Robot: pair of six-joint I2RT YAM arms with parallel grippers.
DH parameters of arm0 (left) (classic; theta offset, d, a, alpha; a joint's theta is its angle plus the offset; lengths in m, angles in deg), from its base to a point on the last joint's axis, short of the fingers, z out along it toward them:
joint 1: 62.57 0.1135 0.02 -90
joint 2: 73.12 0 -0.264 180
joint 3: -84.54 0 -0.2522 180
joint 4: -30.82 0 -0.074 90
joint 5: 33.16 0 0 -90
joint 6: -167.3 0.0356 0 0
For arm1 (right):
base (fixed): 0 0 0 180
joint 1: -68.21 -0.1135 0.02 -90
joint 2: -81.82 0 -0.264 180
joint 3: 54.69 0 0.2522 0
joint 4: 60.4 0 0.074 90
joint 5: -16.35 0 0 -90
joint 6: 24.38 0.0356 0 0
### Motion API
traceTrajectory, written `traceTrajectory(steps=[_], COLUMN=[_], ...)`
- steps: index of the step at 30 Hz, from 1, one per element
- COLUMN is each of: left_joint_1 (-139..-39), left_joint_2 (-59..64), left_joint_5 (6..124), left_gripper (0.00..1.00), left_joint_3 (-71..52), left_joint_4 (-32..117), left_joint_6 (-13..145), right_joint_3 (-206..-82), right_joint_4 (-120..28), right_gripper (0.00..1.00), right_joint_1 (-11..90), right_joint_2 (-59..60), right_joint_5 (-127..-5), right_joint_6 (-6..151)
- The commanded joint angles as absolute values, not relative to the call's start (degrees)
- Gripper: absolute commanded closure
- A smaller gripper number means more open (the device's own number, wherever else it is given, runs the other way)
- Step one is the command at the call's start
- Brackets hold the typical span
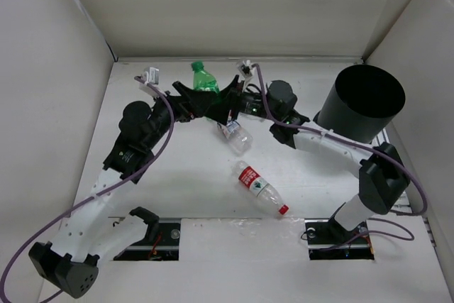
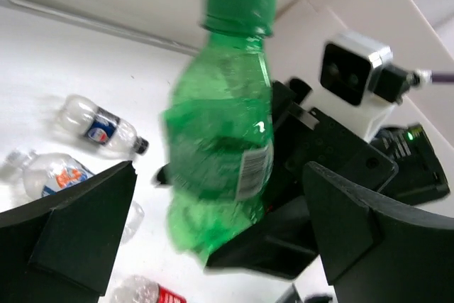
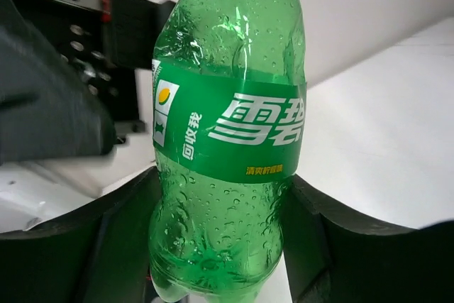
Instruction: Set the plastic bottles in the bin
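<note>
The green bottle [image 1: 204, 79] is held upright above the far middle of the table. My right gripper [image 1: 216, 99] is shut on its lower body; in the right wrist view both fingers [image 3: 333, 246] press the bottle [image 3: 227, 140]. My left gripper [image 1: 189, 97] is open, and its fingers [image 2: 71, 232] stand wide apart on either side of the bottle [image 2: 220, 140] without touching it. A red-labelled bottle [image 1: 261, 188] lies mid-table. A clear blue-labelled bottle [image 1: 235, 135] lies under the arms. The left wrist view shows a dark-labelled bottle [image 2: 99, 127] and a clear one [image 2: 53, 175]. The black bin [image 1: 360, 103] stands at the far right.
White walls enclose the table on the left, back and right. Both arms cross the far middle, close together. The right wrist camera housing [image 2: 351, 76] is to the right of the green bottle in the left wrist view. The arm bases and mounting rails sit at the near edge.
</note>
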State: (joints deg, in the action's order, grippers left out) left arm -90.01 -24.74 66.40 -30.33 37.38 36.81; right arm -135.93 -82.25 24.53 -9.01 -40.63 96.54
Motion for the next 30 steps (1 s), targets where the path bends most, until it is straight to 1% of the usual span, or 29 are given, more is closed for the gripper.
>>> traceTrajectory(steps=[1, 3, 4, 5, 7, 8, 10, 11, 12, 13, 16, 17, 18, 19, 20, 21, 26, 30], left_joint_1=[-90.08, -90.08, -90.08, -90.08, -89.55, -89.55, -89.55, -89.55, -89.55, -89.55, -90.86, -92.09, -92.79, -93.76, -94.72, -96.21, -96.23, -96.23], left_joint_2=[-21.63, -17.61, -15.92, -14.34, -8.98, -7.31, -1.17, 1.64, 4.46, 10.05, 18.42, 20.37, 22.31, 24.24, 27.04, 27.85, 26.38, 25.75], left_joint_5=[59.06, 52.14, 50.88, 49.91, 50.50, 52.16, 55.25, 57.35, 58.24, 58.94, 60.26, 59.74, 58.09, 56.24, 54.22, 51.51, 49.98, 47.70], left_gripper=[0.00, 0.00, 0.00, 0.00, 0.00, 0.00, 0.00, 0.00, 0.00, 0.00, 0.00, 0.00, 0.00, 0.00, 0.00, 0.00, 0.00, 0.00], left_joint_3=[-21.61, -14.60, -12.38, -10.44, -6.39, -6.38, -4.90, -3.23, -1.30, 2.37, 5.74, 6.79, 8.28, 9.78, 11.71, 11.73, 5.93, 4.52], left_joint_4=[39.55, 46.82, 48.87, 50.54, 52.66, 52.14, 49.51, 50.72, 52.30, 55.36, 57.49, 59.94, 62.22, 64.68, 66.88, 69.25, 68.66, 69.81], left_joint_6=[37.04, 37.57, 37.57, 38.09, 39.41, 41.76, 43.89, 43.90, 44.68, 44.69, 44.69, 44.69, 45.21, 45.22, 45.22, 44.26, 37.75, 34.23], right_joint_3=[-135.08, -135.07, -135.07, -135.94, -137.70, -139.19, -141.83, -142.97, -143.68, -143.69, -141.68, -140.97, -140.26, -139.74, -139.73, -139.73, -142.71, -143.95], right_joint_4=[-80.06, -68.65, -64.00, -54.20, -46.15, -38.02, -28.49, -24.87, -19.18, -17.21, -13.51, -13.50, -12.89, -12.88, -12.88, -12.88, -10.70, -10.16], right_gripper=[1.00, 1.00, 1.00, 1.00, 1.00, 1.00, 1.00, 1.00, 1.00, 1.00, 0.94, 0.89, 0.40, 0.11, 0.04, 0.00, 0.00, 0.00], right_joint_1=[32.40, 36.20, 38.05, 41.63, 45.43, 49.19, 52.20, 53.78, 56.58, 58.00, 64.33, 65.91, 67.49, 70.21, 71.45, 72.42, 73.49, 73.49], right_joint_2=[-2.14, 4.25, 6.47, 8.67, 14.21, 15.62, 17.21, 17.22, 17.91, 18.70, 20.64, 22.04, 22.66, 23.19, 23.19, 23.19, 21.79, 21.87], right_joint_5=[-44.09, -48.75, -56.00, -60.68, -69.04, -77.86, -87.57, -93.89, -96.47, -98.33, -101.94, -102.56, -102.56, -102.56, -102.56, -101.78, -102.30, -100.73], right_joint_6=[94.12, 91.04, 89.28, 86.22, 83.91, 83.90, 85.30, 85.31, 86.88, 87.41, 89.17, 89.70, 89.70, 89.70, 89.70, 89.70, 88.47, 87.08])
